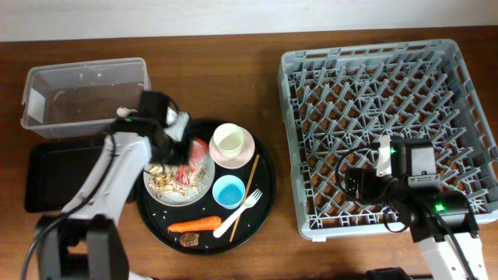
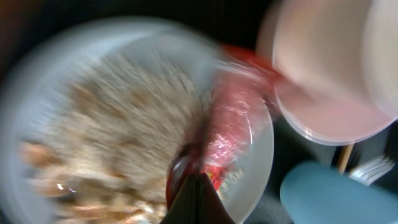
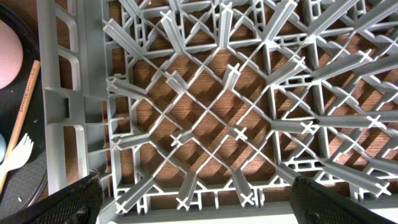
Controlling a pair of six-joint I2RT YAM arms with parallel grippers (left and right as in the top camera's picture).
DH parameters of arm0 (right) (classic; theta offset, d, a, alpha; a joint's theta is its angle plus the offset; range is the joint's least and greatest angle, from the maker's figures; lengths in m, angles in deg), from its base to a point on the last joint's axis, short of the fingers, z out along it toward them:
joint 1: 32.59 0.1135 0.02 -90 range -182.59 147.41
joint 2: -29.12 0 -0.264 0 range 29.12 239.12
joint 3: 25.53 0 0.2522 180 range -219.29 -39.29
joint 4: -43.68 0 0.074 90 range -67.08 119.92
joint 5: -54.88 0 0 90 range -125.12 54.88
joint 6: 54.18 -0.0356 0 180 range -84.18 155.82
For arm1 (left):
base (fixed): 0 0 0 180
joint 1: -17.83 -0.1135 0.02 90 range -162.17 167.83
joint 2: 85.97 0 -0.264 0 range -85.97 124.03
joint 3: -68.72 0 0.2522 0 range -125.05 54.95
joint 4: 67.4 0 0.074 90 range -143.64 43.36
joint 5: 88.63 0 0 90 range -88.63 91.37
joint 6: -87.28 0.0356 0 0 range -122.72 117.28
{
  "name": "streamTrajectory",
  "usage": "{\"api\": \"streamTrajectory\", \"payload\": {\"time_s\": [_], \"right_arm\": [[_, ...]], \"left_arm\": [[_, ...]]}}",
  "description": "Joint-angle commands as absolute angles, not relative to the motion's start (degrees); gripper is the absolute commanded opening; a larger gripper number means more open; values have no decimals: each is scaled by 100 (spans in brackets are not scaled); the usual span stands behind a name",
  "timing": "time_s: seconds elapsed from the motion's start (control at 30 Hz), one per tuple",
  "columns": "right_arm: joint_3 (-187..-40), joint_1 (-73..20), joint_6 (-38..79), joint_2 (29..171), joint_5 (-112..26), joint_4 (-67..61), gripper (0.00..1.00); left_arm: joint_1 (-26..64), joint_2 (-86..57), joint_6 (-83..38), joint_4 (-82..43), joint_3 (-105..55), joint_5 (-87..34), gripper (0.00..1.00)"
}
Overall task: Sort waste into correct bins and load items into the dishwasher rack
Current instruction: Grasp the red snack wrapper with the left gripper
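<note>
My left gripper (image 1: 177, 145) (image 2: 199, 182) is over the white plate (image 1: 204, 187) (image 2: 258, 155) and shut on the red shiny snack wrapper (image 1: 196, 158) (image 2: 233, 124). Rice and crumbs (image 1: 166, 183) (image 2: 118, 124) lie on the plate. The pink bowl (image 1: 243, 152) (image 2: 329, 106) holds the white cup (image 1: 228, 140). The blue cup (image 1: 229, 190) (image 2: 329, 196), fork (image 1: 238, 213), chopstick (image 1: 252, 174), carrot (image 1: 194, 225) and brown chunk (image 1: 189, 239) lie on the round black tray (image 1: 264, 194). My right gripper (image 1: 359, 185) (image 3: 196, 190) is open and empty over the grey rack (image 1: 389, 117) (image 3: 62, 93). The tissue is in the clear tub.
The clear tub (image 1: 85, 93) stands at the back left, holding the white tissue. The flat black tray (image 1: 50, 175) lies in front of it, partly under my left arm. Bare wooden table shows between the round tray and the rack.
</note>
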State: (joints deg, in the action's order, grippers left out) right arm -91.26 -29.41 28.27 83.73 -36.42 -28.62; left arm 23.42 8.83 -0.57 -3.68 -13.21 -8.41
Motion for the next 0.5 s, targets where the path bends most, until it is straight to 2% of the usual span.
{"api": "streamTrajectory", "payload": {"time_s": [0.0, 0.17, 0.23, 0.37, 0.4, 0.47], "right_arm": [[-9213, -2967, 2801, 8360, -3545, -2856, 99], [-9213, -2967, 2801, 8362, -3548, -2856, 99], [-9213, -2967, 2801, 8362, -3548, -2856, 99], [-9213, -2967, 2801, 8362, -3548, -2849, 99], [-9213, -2967, 2801, 8371, -3548, -2841, 99], [-9213, -2967, 2801, 8435, -3548, -2838, 99]], "left_arm": [[1787, 496, -72, -456, -2188, -450, 0], [1079, 503, -74, -1983, -2267, -450, 0], [897, 616, -107, -2637, -2267, -96, 1], [886, 818, -205, -2438, -2267, -281, 2], [904, 857, -205, -2285, -2267, -528, 18], [987, 1005, -205, -1730, -2265, -942, 24]]}}
